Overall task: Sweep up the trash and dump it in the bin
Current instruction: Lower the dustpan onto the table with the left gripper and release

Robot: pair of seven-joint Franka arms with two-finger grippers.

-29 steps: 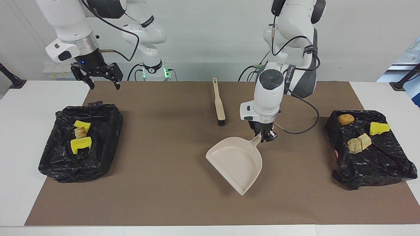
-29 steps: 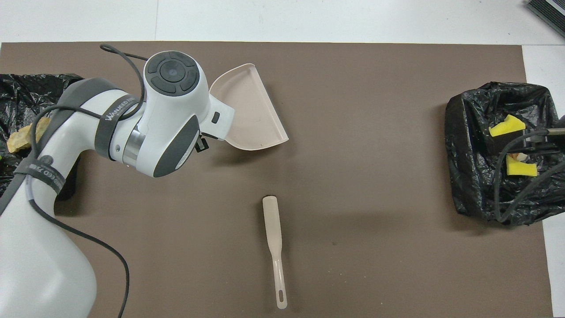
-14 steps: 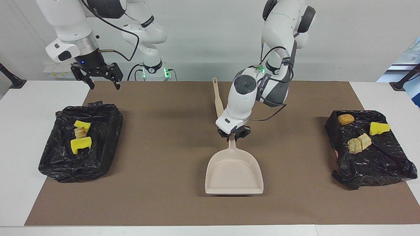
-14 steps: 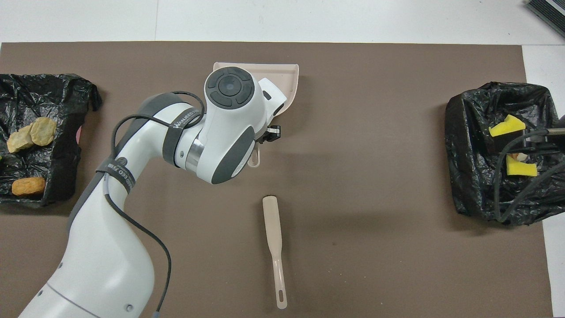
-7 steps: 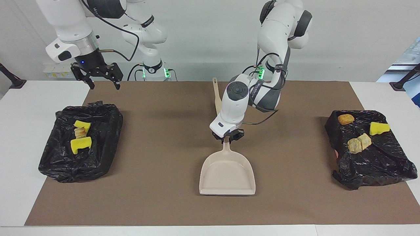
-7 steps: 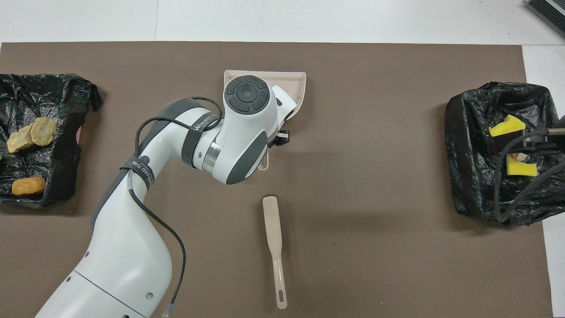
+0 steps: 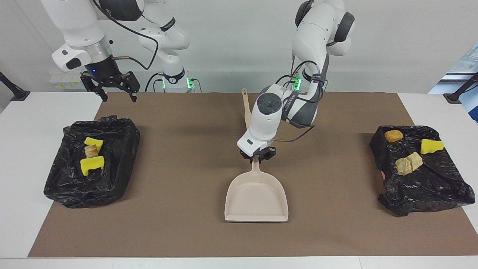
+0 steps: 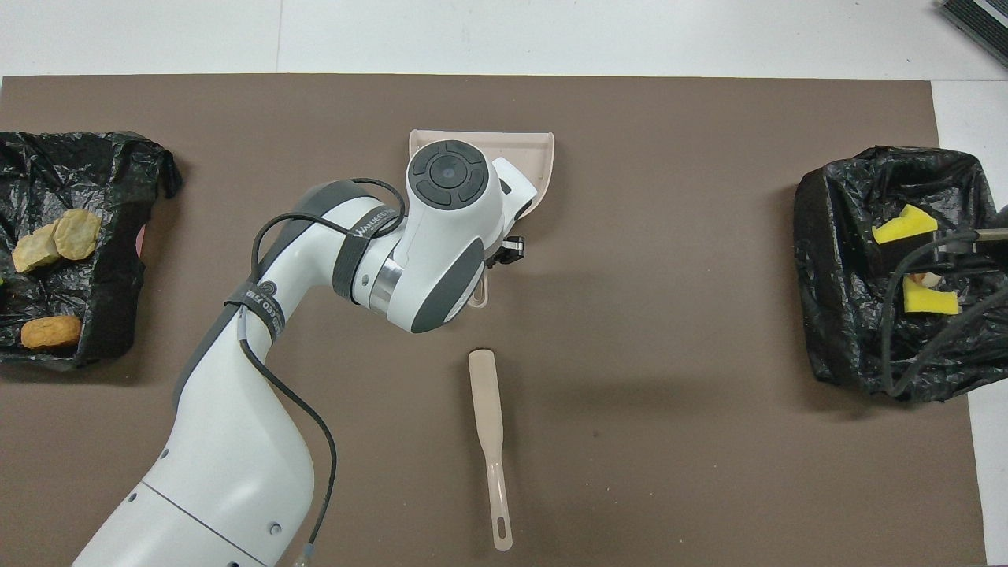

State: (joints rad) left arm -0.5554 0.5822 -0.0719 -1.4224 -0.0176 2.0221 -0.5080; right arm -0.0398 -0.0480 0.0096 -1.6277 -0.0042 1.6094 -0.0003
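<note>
Seemingly gripped by left gripper [image 7: 257,156], dustpan [image 7: 256,198] mouth faces away from robots

Dustpan [image 7: 256,194] mid-mat, brush [image 8: 490,425] nearer the robots, trash [image 7: 92,155] inside bins [image 7: 123,149] at both table ends

White tabletop [image 7: 22,157] under a brown mat [image 7: 186,164], carrying a beige dustpan [image 7: 257,200] mid-mat, a brush [image 8: 490,441] nearer the robots, and a black-lined bin at each end [image 7: 93,164] [image 7: 422,172].
</note>
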